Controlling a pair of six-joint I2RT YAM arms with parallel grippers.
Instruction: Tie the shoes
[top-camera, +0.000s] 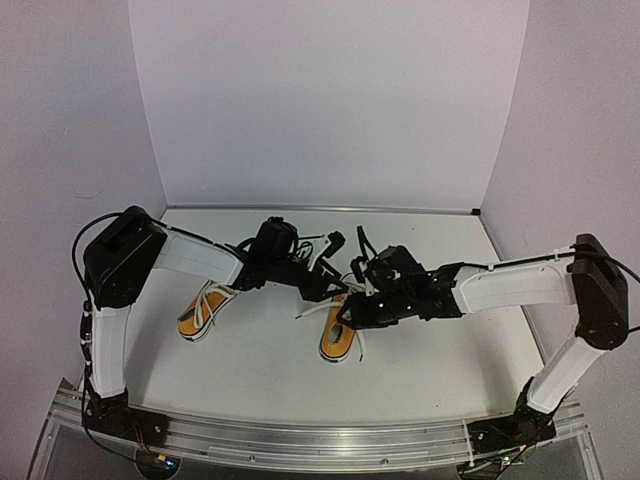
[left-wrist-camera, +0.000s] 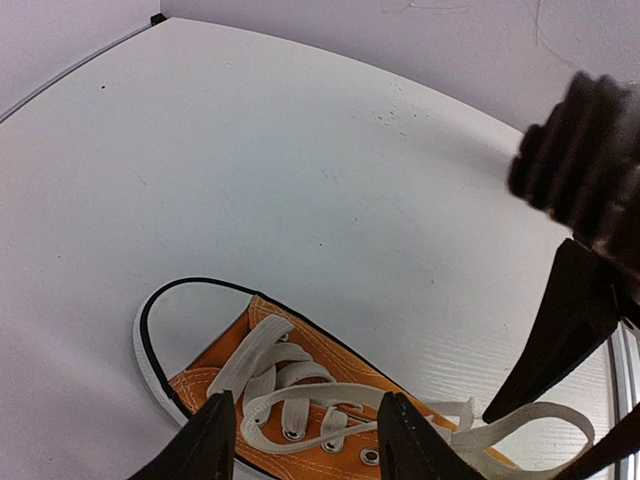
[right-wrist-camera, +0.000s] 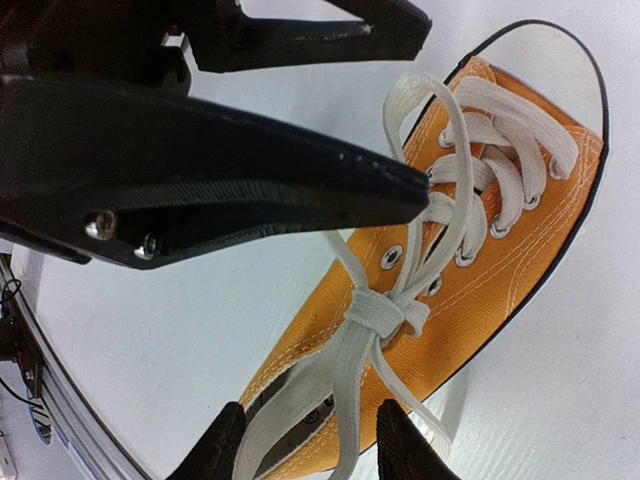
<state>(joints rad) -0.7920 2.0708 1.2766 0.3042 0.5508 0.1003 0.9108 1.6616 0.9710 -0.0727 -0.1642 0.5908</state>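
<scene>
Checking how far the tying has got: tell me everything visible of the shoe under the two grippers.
The shoe is an orange-yellow canvas low-top with white toe cap and sole edged by a dark line, metal eyelets and flat white laces. It stands on its sole on the white table. A knot sits by the top eyelets, slack loops and ends spreading from it. The left gripper and right gripper hang over it, open; lace strands run between the right one's fingers.

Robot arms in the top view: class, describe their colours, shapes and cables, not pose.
Both the left arm and right arm have white link shells between bulky black joint housings. The left pincer and right pincer are black with tapered fingers. Black cables loop beside the shoulders, and the bases sit on a silver metal rail.
</scene>
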